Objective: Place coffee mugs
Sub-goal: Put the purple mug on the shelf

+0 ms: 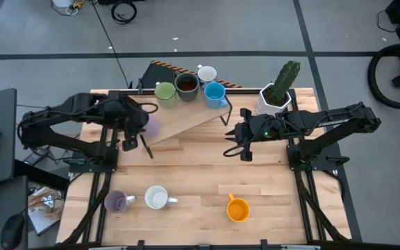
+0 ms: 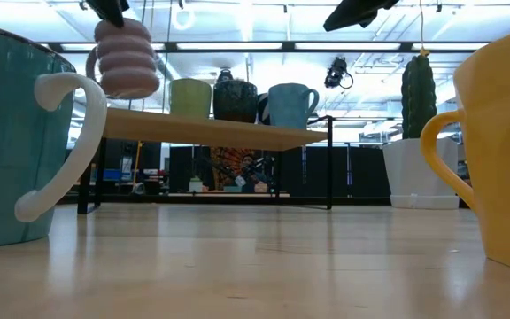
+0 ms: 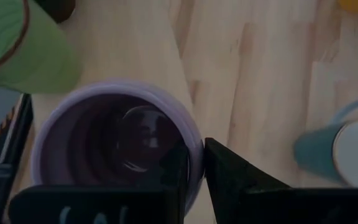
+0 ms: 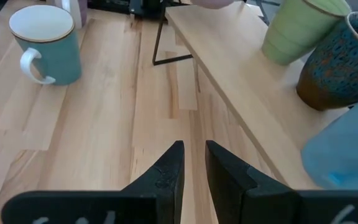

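Left gripper (image 3: 191, 177) pinches purple mug (image 3: 114, 146) by its rim, one finger inside; ceramic is rigid, slick, chippable, so rim grip suits it. Right gripper (image 4: 192, 163) nearly closed, empty

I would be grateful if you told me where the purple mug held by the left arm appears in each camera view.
High view: purple mug under the left gripper, over the shelf's left end.
Low view: upper left, hanging above the shelf.
Left wrist view: seen from above, its rim between the jaws.
Right wrist view: cannot tell.
Shared landmark: green mug.
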Controlling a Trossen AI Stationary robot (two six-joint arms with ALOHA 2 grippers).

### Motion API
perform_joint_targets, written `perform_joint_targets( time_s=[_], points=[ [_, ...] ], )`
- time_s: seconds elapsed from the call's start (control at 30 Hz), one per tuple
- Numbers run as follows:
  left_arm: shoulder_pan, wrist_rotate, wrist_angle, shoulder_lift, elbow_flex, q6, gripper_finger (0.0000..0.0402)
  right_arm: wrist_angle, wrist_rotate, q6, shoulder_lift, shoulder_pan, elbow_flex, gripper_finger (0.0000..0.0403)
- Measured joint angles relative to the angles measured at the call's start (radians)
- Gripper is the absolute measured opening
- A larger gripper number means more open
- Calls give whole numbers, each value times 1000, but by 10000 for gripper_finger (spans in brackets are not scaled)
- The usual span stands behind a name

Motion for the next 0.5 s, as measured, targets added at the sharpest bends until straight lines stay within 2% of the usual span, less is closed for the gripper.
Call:
perform_joint_targets(
  time_s=[0.33,0.5],
  points=[
    [76,8,-74,-13,0,279,54,-7,-2,6,0,0,0,71],
    [148,66,-50,-11,0,431,54,-7,-2,6,0,0,0,71]
  ],
)
